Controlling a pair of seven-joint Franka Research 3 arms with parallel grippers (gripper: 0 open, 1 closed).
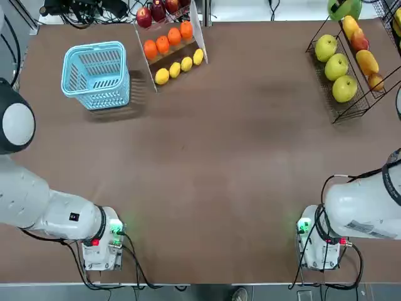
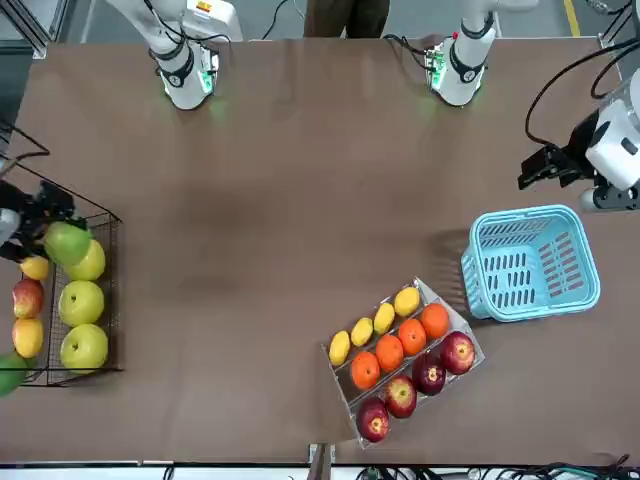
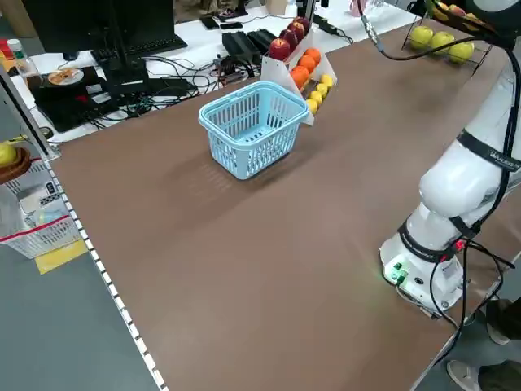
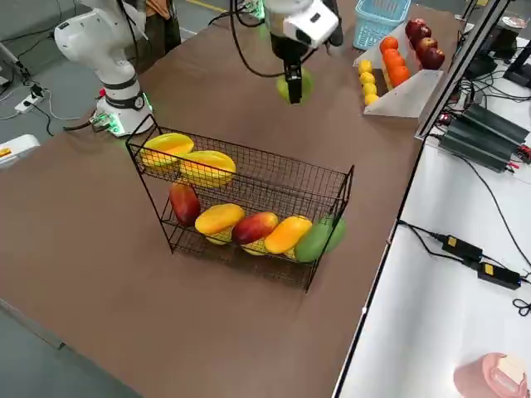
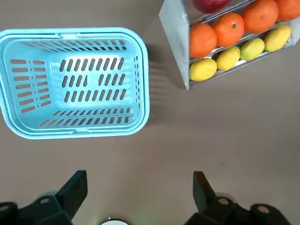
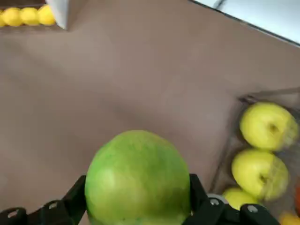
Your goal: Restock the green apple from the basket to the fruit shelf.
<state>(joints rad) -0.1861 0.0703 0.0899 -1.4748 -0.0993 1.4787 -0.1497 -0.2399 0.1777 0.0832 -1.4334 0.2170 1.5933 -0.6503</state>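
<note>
Brown tabletop (image 1: 207, 169), two arms — one green apple (image 6: 137, 180) off the surface.

Nearest the robot, the bases of its arms flank the near edge, and a person's legs (image 2: 345, 18) show behind that edge between them. Farther out, the right gripper (image 6: 138, 187) is in the air near the fruit shelf (image 4: 249, 178), its two fingers clamped on the green apple, one on either side. The black wire shelf carries yellow-green apples (image 1: 336, 66) in one row and mangoes (image 1: 367, 61), yellow, red and green, in another. Across the table, the left gripper (image 5: 140, 187) hovers near the light blue basket (image 5: 75, 84), fingers well apart with nothing between them. Just past the basket — off to its side — a slanted white stand (image 3: 277, 73) holds lemons (image 1: 175, 69), oranges (image 1: 174, 36) and red apples (image 1: 158, 10) in rows.
</note>
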